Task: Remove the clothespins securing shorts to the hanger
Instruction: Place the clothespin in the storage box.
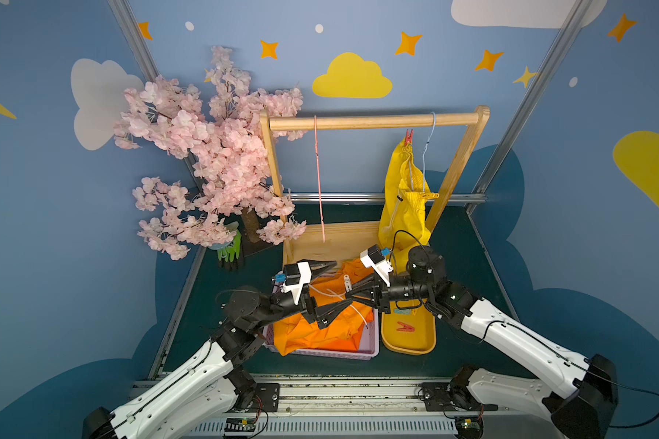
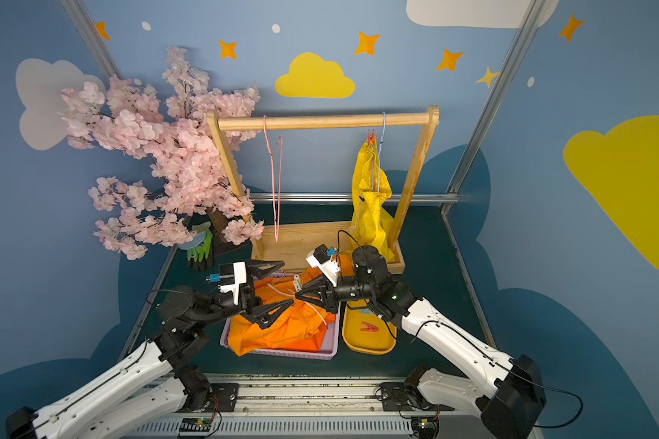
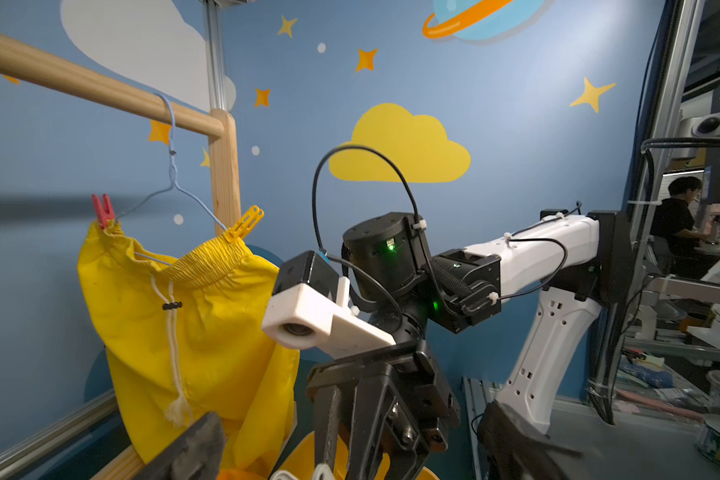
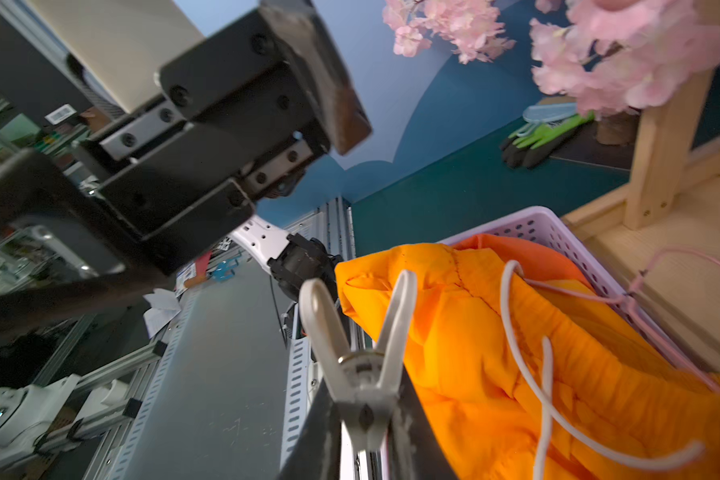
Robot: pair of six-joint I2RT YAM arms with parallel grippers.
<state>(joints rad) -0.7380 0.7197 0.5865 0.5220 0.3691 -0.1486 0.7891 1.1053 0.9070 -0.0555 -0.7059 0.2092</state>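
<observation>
We see the R pincer clamped on a grey clothespin above the orange shorts, which lie in the basket. The L pincer gapes wide, holding nothing. The tray holds two freed pins. Remaining, in our est.: red pin and yellow pin, both clipping the yellow shorts to the hanger.

Dark tabletop, lilac basket, yellow tray, wooden rack, gloves
</observation>
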